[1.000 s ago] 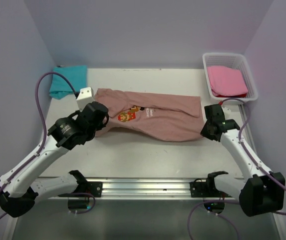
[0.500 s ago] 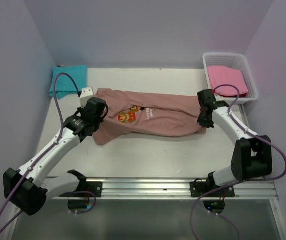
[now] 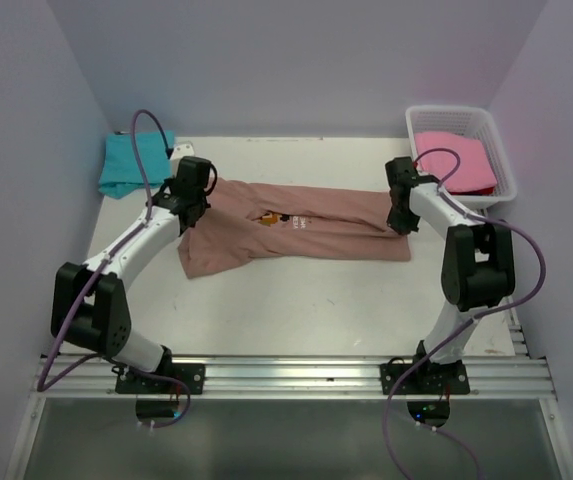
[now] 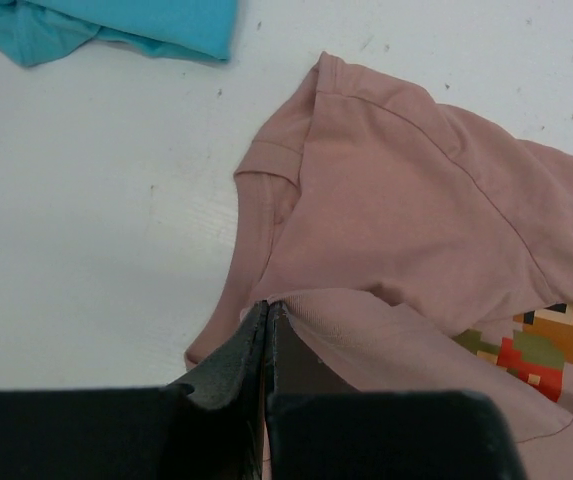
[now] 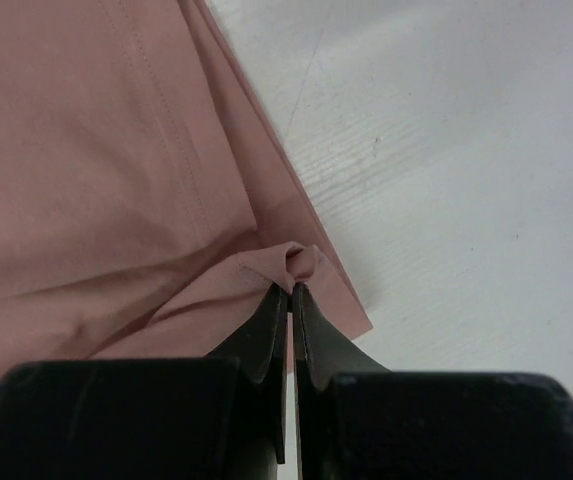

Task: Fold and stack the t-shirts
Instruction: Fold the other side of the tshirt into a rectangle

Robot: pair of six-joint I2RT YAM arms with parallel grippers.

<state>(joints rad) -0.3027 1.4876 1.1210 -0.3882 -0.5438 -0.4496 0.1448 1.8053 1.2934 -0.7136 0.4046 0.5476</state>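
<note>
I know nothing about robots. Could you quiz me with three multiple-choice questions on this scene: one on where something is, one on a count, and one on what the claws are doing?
1. Where does the pink t-shirt lie?
A) in the white basket
B) under the left arm
C) on the floor

2. How many t-shirts show?
A) two
B) four
C) five

3. What are the left gripper and right gripper doing?
A) both hang open
B) both are shut on the salmon-brown t-shirt
C) one grips the basket

Answers:
1 A: the pink one fills the basket at the far right corner.
2 B: there is the pink one, a red one under it, a teal t-shirt at the far left, and the salmon-brown one stretched between the arms.
3 B: each wrist view shows closed fingertips pinching the salmon-brown fabric.
</note>
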